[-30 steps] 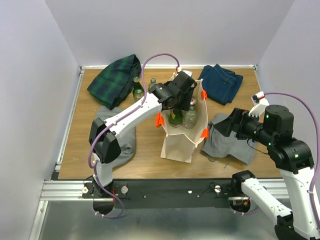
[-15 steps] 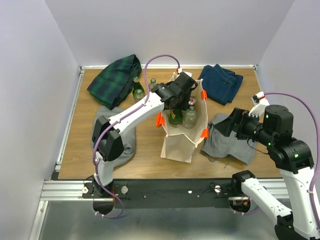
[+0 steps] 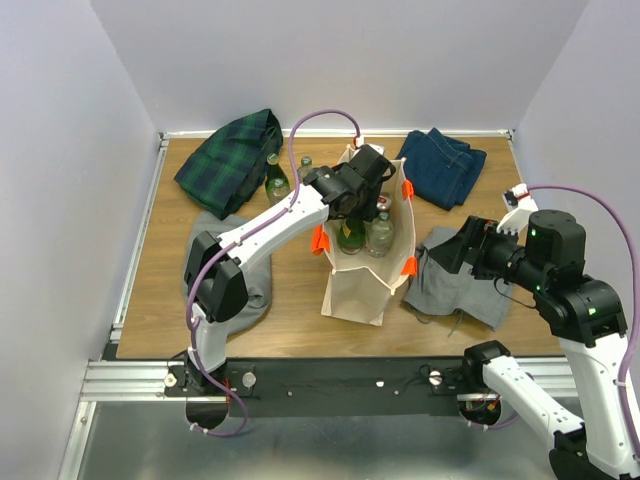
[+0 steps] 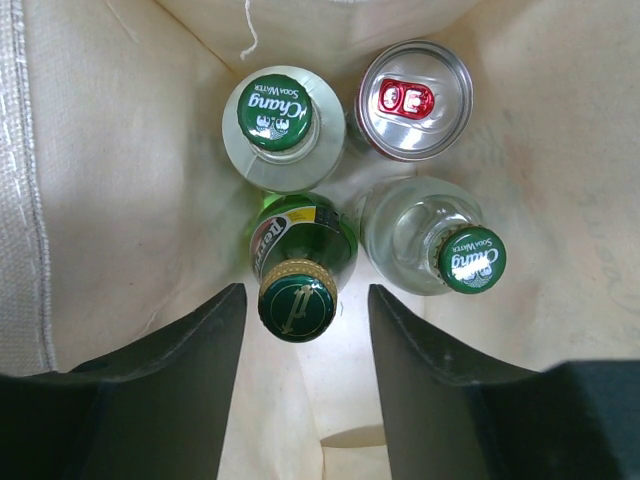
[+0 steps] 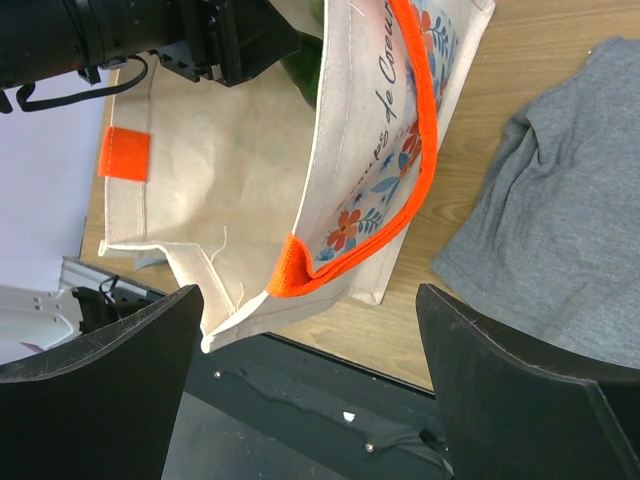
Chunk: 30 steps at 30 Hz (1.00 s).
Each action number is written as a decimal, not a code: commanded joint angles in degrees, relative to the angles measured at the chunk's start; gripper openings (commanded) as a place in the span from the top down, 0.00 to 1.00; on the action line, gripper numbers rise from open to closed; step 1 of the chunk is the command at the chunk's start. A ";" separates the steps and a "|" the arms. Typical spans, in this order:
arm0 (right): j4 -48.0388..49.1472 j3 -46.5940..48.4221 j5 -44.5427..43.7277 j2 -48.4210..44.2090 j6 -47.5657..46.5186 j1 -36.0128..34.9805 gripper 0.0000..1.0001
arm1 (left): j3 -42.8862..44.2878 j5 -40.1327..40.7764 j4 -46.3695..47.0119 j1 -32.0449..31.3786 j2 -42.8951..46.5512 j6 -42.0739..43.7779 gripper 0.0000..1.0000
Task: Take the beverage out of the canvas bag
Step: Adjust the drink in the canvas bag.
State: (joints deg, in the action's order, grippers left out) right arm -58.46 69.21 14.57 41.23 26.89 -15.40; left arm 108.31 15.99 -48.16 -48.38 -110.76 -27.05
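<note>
Far left on the brown wooden surface point(image 3: 290, 330) lies a folded dark green plaid cloth point(image 3: 230, 160). Far right lies a folded blue denim garment point(image 3: 443, 167). A crumpled grey cloth point(image 3: 455, 280) lies near right; a second grey cloth point(image 3: 260, 290) lies near left.

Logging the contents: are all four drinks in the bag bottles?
No, one of them is a silver can with a red pull tab.

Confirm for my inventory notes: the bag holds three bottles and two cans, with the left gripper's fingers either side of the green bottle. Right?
No: the left wrist view shows one can, not two, in the canvas bag. The left gripper does flank the green bottle.
</note>
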 commanded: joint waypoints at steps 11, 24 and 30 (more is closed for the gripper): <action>0.71 -2.68 0.38 -1.95 1.58 -0.25 0.04 | 2.96 0.36 -1.23 0.22 -0.51 0.42 0.46; 0.19 -2.24 0.20 -1.59 0.70 -0.16 0.04 | 1.20 0.80 -1.41 0.22 -0.95 -0.02 0.46; -0.08 -2.76 -0.42 -2.03 0.61 -0.25 0.04 | -0.03 1.24 -1.06 0.22 -1.04 -0.29 0.45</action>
State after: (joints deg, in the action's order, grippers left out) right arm -58.39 66.96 14.63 39.99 27.97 -15.40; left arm 109.75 16.01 -49.30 -48.38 -111.02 -26.89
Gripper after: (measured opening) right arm 0.959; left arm 0.547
